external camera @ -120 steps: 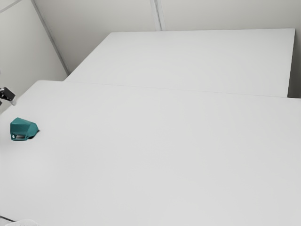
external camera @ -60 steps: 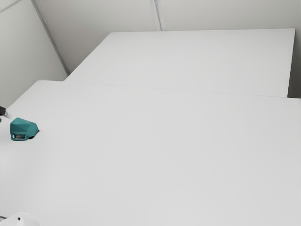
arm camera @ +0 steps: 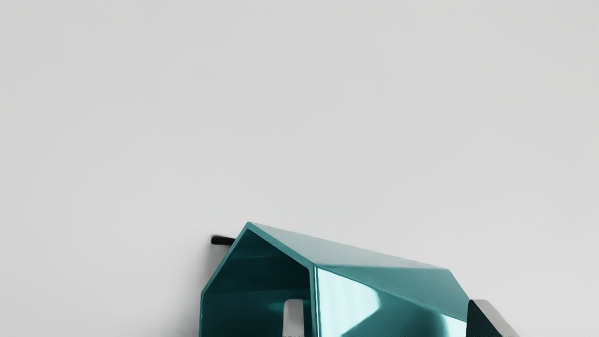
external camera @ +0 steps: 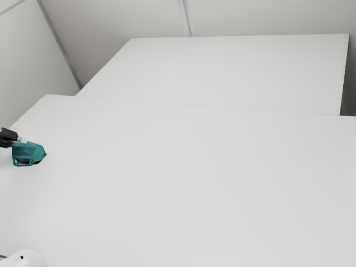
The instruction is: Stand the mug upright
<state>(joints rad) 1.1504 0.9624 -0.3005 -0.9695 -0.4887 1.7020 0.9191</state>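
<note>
The teal faceted mug (external camera: 33, 153) lies on its side near the table's edge at the exterior view's left, its looped handle low on the side facing that camera. Against the mug's upper part is my gripper (external camera: 21, 140), coming in from the exterior view's left edge. In the wrist view the mug (arm camera: 383, 285) shows its hollow mouth. The gripper (arm camera: 386, 320) is open, its fingers wide apart: one fingertip (arm camera: 294, 316) overlaps the mouth near the rim, the other (arm camera: 486, 316) stands by the opposite end. Contact cannot be made out.
A white rounded object (external camera: 25, 260) with a dark cable beside it sits at the exterior view's lower left corner. The white table (external camera: 189, 183) extends toward the exterior view's right, with another white surface (external camera: 222, 72) behind it. A small black piece (arm camera: 222, 240) pokes out beside the mug.
My gripper has come down from above the mug and then moved toward the exterior view's right, up to it. The mug has not visibly moved. More of the white rounded object shows.
</note>
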